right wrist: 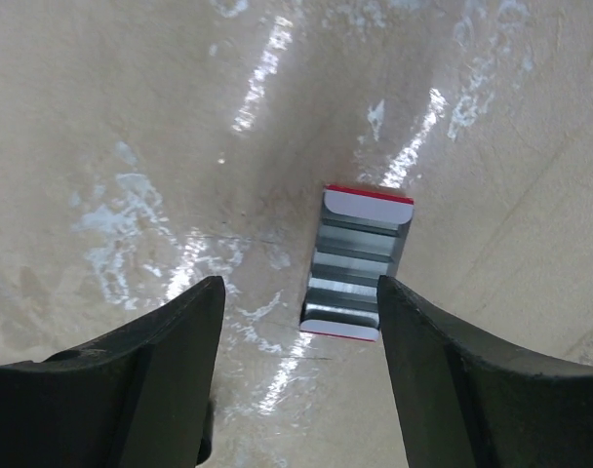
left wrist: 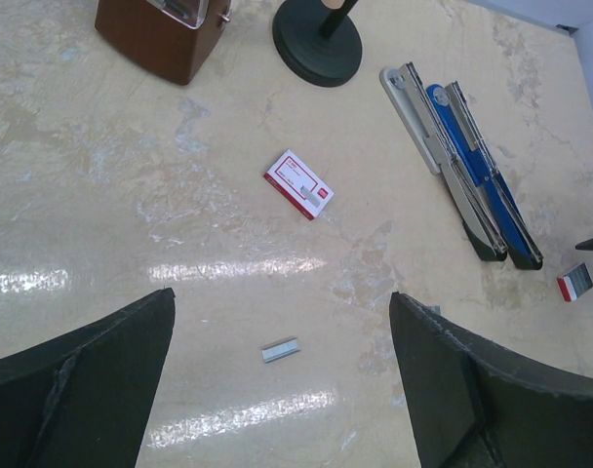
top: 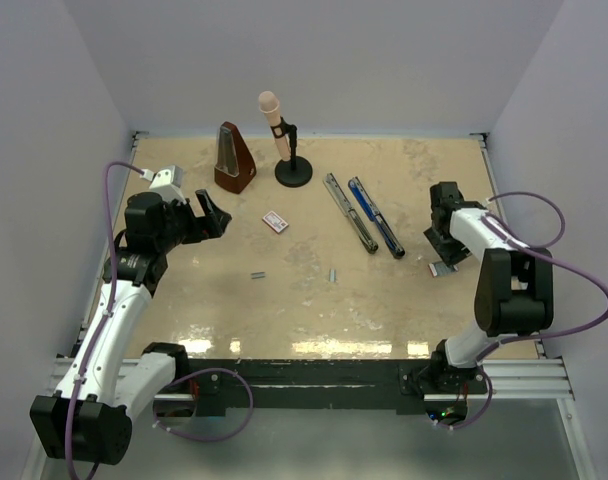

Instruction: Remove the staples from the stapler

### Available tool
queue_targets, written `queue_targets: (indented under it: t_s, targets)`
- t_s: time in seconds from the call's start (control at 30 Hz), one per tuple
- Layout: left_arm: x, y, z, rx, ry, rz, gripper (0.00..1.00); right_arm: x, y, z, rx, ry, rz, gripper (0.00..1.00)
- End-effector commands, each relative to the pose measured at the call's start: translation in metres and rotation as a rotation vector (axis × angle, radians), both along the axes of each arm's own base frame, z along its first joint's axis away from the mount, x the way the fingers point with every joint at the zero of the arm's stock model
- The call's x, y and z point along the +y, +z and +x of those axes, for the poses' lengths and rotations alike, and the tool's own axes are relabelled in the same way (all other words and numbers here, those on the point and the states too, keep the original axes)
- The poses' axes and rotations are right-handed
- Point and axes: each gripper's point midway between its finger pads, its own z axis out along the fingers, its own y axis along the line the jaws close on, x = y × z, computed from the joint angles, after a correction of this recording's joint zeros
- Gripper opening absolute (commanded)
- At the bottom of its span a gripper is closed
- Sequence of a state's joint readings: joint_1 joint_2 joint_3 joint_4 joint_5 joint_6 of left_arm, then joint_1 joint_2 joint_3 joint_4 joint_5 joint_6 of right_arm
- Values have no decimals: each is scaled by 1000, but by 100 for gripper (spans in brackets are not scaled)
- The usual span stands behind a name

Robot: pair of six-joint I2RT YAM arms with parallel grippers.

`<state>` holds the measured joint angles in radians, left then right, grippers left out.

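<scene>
**Two staplers lie side by side, both grippers empty**

You have two staplers (top: pixel 365 214) lying on the table (top: pixel 404 310), right of centre. A silver one and a blue one run side by side from the far end to the near right. Nothing is touching them.

The staples (top: pixel 257 275) lie loose on the bare table left of centre, nearer to you than the staplers and well apart from them. Your left wrist view shows them as one short grey strip (left wrist: pixel 281 349) between the two fingers. Another short grey strip (top: pixel 332 275) lies to their right, near the staplers' near ends.

Your left gripper (top: pixel 210 216) hangs over the left side with its fingers spread wide and nothing between them. Your right gripper (top: pixel 442 243) is at the right, just beyond the staplers. Its fingers are also released. Below it sits a small red-edged tray (right wrist: pixel 356 263) of silver staples, just beside one fingertip (right wrist: pixel 399 312).

At the far side stand a brown metronome (top: pixel 234 158) and a microphone (top: pixel 283 140) on its stand. A small white box (top: pixel 275 221) with a red label lies nearer to you than these.
</scene>
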<state>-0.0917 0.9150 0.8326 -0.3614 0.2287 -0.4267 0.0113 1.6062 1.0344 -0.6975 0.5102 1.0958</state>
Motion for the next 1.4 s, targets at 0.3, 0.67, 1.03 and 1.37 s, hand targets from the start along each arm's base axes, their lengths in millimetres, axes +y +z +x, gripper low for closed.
queue_targets:
  t_s: [0.3,0.67,1.03,1.37]
  targets:
    - [4,11,5,-32,19,-1,95,-16,-22,-29,25,-143,-1,71]
    - [4,10,6,-26,17,0,95,-14,-36,-28,11,-150,20,68]
    - [3,8,7,-21,14,-2,94,-16,-39,-29,18,-154,12,58]
    - [1,8,7,-21,5,-7,94,-14,-47,-33,48,-123,14,54]
